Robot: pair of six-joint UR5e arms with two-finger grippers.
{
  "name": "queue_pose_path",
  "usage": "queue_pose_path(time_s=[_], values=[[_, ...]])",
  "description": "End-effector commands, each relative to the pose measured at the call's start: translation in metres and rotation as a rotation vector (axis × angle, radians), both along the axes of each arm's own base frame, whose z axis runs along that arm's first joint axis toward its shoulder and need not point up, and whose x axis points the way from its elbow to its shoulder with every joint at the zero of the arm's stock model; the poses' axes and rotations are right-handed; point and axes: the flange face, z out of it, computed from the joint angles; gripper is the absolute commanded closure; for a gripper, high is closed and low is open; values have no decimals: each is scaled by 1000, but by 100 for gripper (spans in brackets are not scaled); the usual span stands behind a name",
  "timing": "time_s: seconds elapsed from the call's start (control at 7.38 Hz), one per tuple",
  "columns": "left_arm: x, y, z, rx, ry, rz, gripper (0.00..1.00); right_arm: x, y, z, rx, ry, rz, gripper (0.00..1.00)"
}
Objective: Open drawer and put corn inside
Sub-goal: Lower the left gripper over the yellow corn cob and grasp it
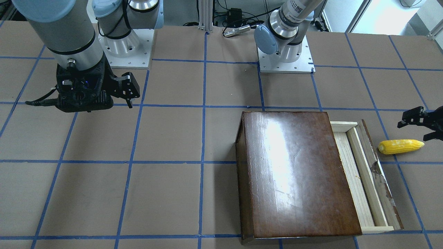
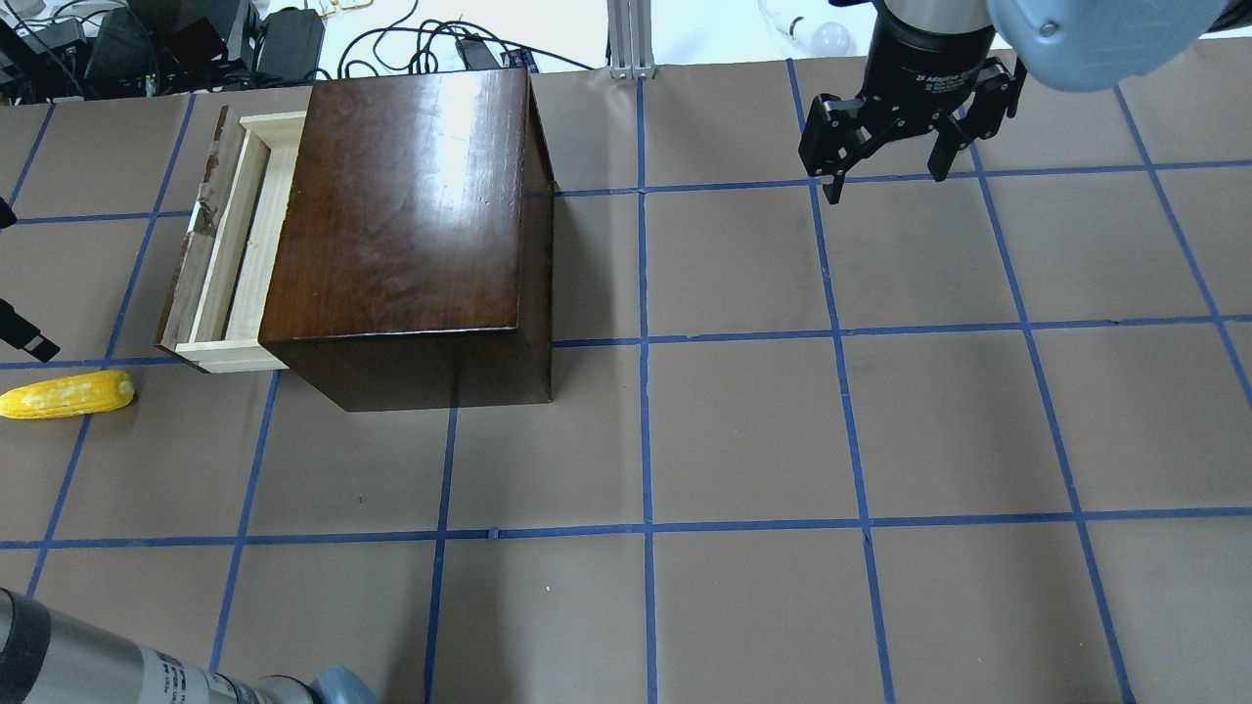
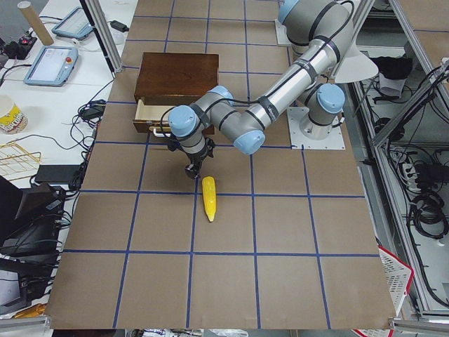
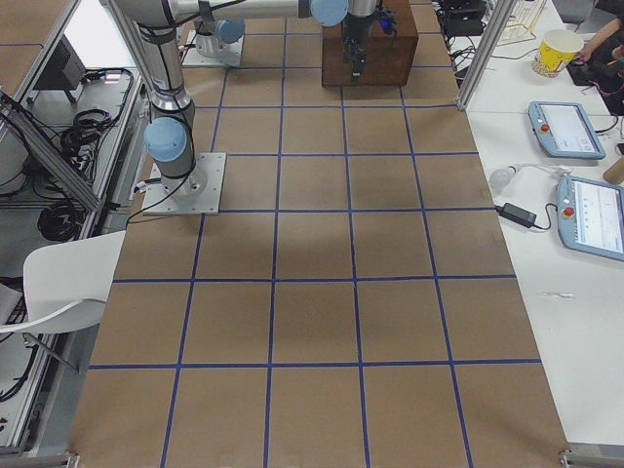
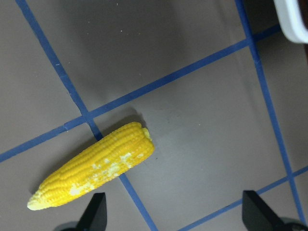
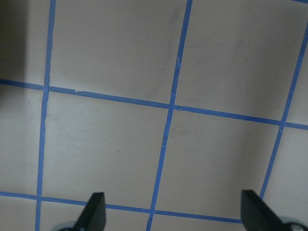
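The yellow corn [image 1: 400,146] lies on the table, a little beyond the drawer's front panel, apart from it. The drawer [image 1: 360,173] stands partly pulled out of the dark-brown box [image 1: 294,173]; the part of its pale wood tray that shows is empty. My left gripper [image 1: 414,130] is open and empty, hovering just past the corn's tapered end. In the left wrist view the corn [image 5: 94,168] lies ahead of the open fingertips [image 5: 94,211], nearer the left one. My right gripper [image 2: 888,181] is open and empty above bare table, far from the box.
The table is brown with a blue tape grid. The box [image 2: 401,225] stands at the far left in the overhead view, its drawer [image 2: 230,244] opening toward the table's left end. Both arm bases [image 1: 285,62] stand at the robot's side. Cables lie beyond the far edge.
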Motion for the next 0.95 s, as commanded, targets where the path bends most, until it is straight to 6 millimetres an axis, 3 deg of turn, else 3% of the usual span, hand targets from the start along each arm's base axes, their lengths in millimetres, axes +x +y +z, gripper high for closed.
queue_pose_path(time_s=[0.0, 0.41, 0.81], values=[[13, 5, -17, 4, 4, -173, 0, 0, 0, 0, -1, 0, 1, 0], [25, 2, -40, -29, 4, -537, 0, 0, 0, 0, -1, 0, -1, 0], [41, 28, -67, -50, 9, -792, 0, 0, 0, 0, 1, 0, -1, 0]])
